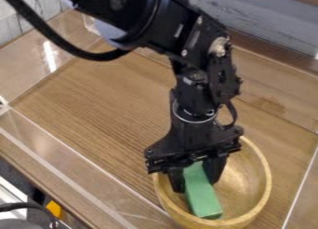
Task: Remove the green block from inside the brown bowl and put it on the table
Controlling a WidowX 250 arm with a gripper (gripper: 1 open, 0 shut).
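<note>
- Across most of the frame lies the table (87,112), brown wood grain, with clear glossy walls along its left and lower edges.
- From the upper left, the black robot arm (149,28) reaches down toward the lower right.
- At the lower right sits the brown bowl (255,191), pale wood, thick-rimmed.
- Over the bowl's left half, the gripper (195,168) points straight down, clenched on the top end of the green block.
- Inside the bowl, the green block (202,197) slants down to the right; whether its lower end touches the bowl floor cannot be told.
</note>
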